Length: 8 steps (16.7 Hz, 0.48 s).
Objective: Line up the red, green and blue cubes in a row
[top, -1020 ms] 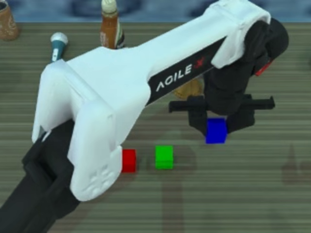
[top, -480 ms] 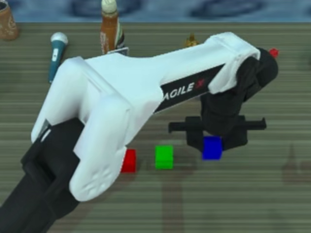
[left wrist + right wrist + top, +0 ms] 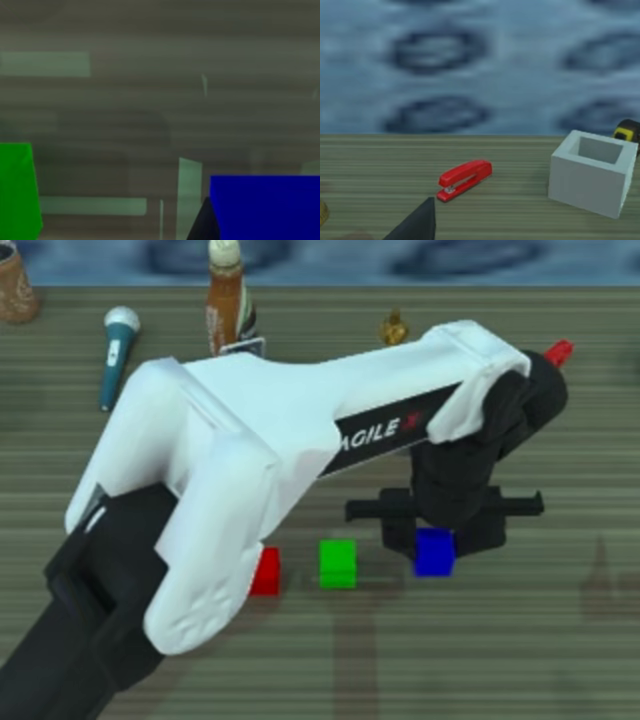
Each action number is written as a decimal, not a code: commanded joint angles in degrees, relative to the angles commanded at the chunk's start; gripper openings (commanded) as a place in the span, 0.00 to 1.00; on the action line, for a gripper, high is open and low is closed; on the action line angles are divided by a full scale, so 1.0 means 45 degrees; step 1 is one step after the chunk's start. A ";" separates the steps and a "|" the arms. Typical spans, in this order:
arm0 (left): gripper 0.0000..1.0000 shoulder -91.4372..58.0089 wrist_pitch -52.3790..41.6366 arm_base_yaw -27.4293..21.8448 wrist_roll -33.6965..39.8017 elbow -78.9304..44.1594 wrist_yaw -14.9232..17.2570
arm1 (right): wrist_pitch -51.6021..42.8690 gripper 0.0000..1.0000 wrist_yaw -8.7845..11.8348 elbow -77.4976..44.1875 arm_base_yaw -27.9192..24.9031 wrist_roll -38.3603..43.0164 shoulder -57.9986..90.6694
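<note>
In the top view, the left end effector (image 3: 436, 540) sat near the middle of the tabletop (image 3: 560, 640), its two black fingers closed against opposite sides of the blue cube (image 3: 434, 552). The green cube (image 3: 338, 564) lay to the left of the blue one, and the red cube (image 3: 266, 571) lay farther left, half hidden under the left arm's white housing. The three ran in a rough left-right line, faces about square to the tabletop's edges; the blue sat slightly higher in the picture than the other two. A bottle (image 3: 226, 295), a microphone (image 3: 117, 350) and a cup (image 3: 14, 285) stood along the far edge.

In the left wrist view, the blue cube (image 3: 265, 207) filled one lower corner beside a dark finger (image 3: 202, 225), with the green cube (image 3: 17, 190) apart from it.

The right wrist view showed a red stapler (image 3: 464, 180) and a grey box (image 3: 590, 172); whether the right end effector was open could not be told.
</note>
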<state>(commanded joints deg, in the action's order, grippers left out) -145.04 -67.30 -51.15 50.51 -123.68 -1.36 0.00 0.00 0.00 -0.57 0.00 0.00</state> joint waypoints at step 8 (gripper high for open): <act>0.75 0.0000 0.0000 0.0000 0.0000 0.0000 0.0000 | 0.0000 1.00 0.0000 0.0000 0.0000 0.0000 0.0000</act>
<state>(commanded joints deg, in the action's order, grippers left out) -145.04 -67.30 -51.15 50.51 -123.68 -1.36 0.00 0.00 0.00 -0.57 0.00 0.00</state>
